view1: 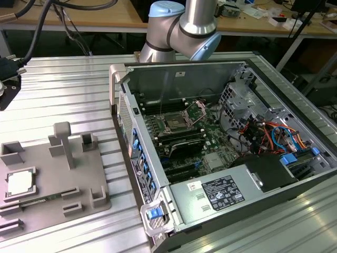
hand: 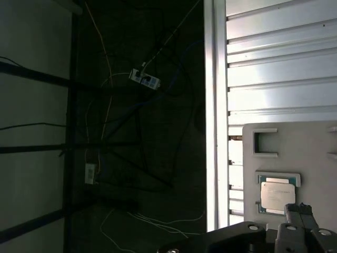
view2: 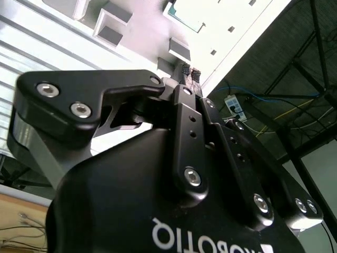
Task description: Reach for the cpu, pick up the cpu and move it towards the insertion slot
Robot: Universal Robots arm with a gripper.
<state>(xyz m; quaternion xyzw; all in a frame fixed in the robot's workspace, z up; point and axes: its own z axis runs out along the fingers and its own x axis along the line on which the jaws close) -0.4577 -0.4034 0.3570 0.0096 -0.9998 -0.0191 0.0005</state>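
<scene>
You have the fixture plate (view1: 52, 179) lying on the table (view1: 68, 95), toward its edge at the exterior view's left. The cpu (view1: 20, 183) sits in a nest on the plate's side nearest that edge. The computer case (view1: 210, 158) stands beside the plate, toward the exterior view's right. The insertion slot (view1: 174, 125) lies inside the case, on the circuit board. In the first wrist view the tool (hand: 298, 207) hangs above the plate, near the cpu.

The shiny metal table (view1: 68, 89) holds a grey plate (view1: 84, 174) at eight o'clock and an open computer box (view1: 179, 79) at three o'clock.
</scene>
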